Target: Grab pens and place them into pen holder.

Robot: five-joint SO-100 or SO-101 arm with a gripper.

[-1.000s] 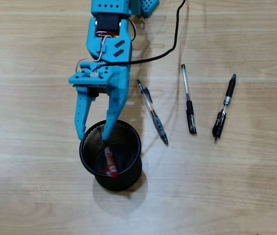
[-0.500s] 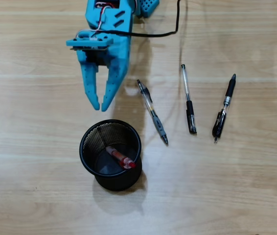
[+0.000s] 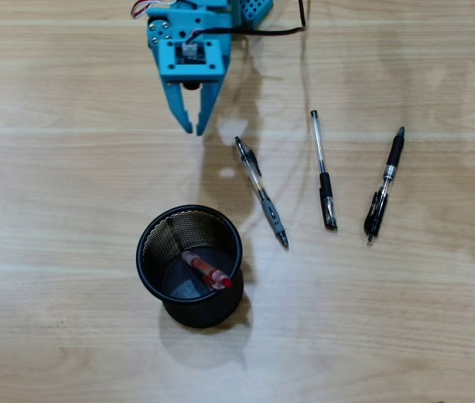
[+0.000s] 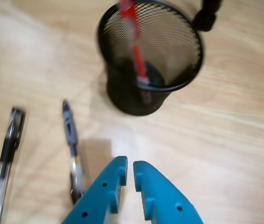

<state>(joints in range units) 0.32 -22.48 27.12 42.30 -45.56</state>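
Note:
The black mesh pen holder (image 3: 143,252) stands at lower centre of the overhead view with the red-and-clear pen (image 3: 206,270) lying slanted inside it. On the table to its right lie three pens: a grey-and-clear one (image 3: 261,191), a black-and-clear one (image 3: 324,172) and another black one (image 3: 384,185). My blue gripper (image 3: 195,131) hangs at the top, well above the holder and just left of the grey pen's upper end, shut with nothing in it. The wrist view shows the gripper (image 4: 130,162) with its jaws nearly touching, the holder (image 4: 132,98) ahead with the red pen (image 4: 136,46), and the grey pen (image 4: 71,135) to the left.
A black cable (image 3: 300,25) runs from the arm at the top of the overhead view. The wrist view has a black pen (image 4: 8,149) further left and a dark object (image 4: 209,14) behind the holder. Bare wooden table surrounds everything.
My gripper has pulled back from the holder's rim toward the top of the overhead view and its jaws have closed. The red pen has tipped over inside the holder.

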